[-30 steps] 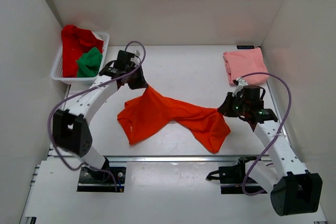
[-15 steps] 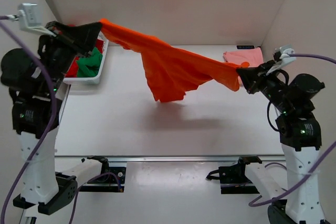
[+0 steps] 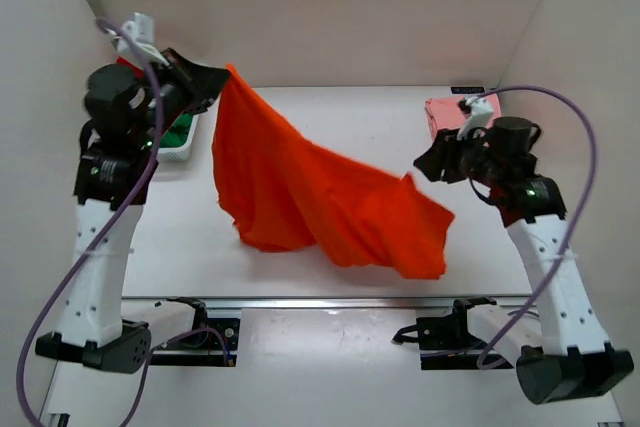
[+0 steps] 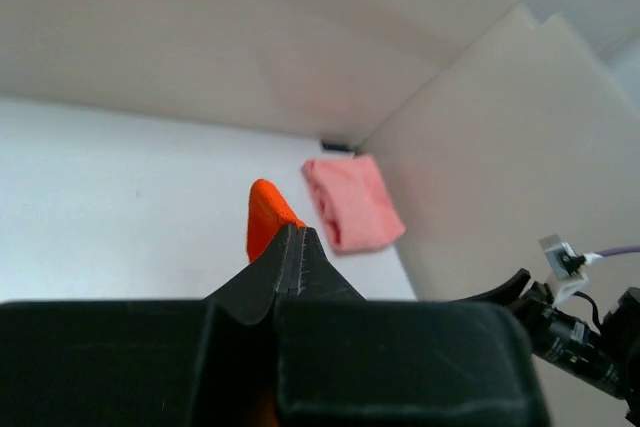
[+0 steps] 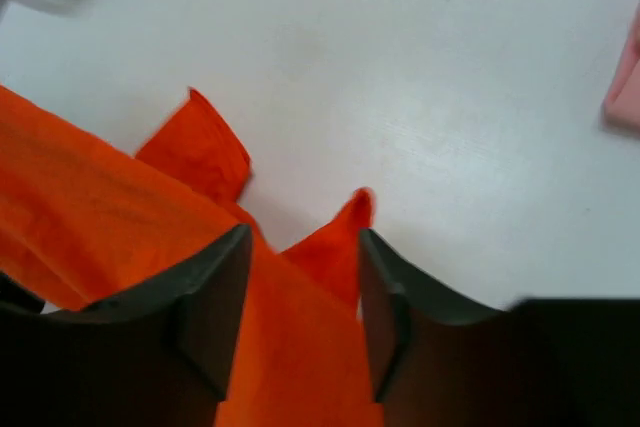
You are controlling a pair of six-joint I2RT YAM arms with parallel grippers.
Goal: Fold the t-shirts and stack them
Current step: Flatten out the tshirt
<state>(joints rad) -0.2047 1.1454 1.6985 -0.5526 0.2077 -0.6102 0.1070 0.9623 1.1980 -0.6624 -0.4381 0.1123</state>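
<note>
Left end effector point(image 3: 222, 75) clamped on orange t-shirt point(image 3: 310, 197) corner; shirt hung toward 4 o'clock. Right end effector point(image 3: 424, 164) fingers apart, cloth edge at its 8 o'clock.

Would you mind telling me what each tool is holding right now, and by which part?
The left tool pinches the orange t-shirt by a bunched upper edge; the right tool is open, holding nothing.

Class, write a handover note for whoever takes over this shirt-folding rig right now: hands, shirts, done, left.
Left hand: shut on a corner of the bright orange cloth t-shirt, held high.
Right hand: open, orange cloth beneath it.
Done: pale salmon pink t-shirt folded at the far right corner.
Left: fold and stack the orange one, then the green t-shirt in the white slotted plastic basket.
</note>
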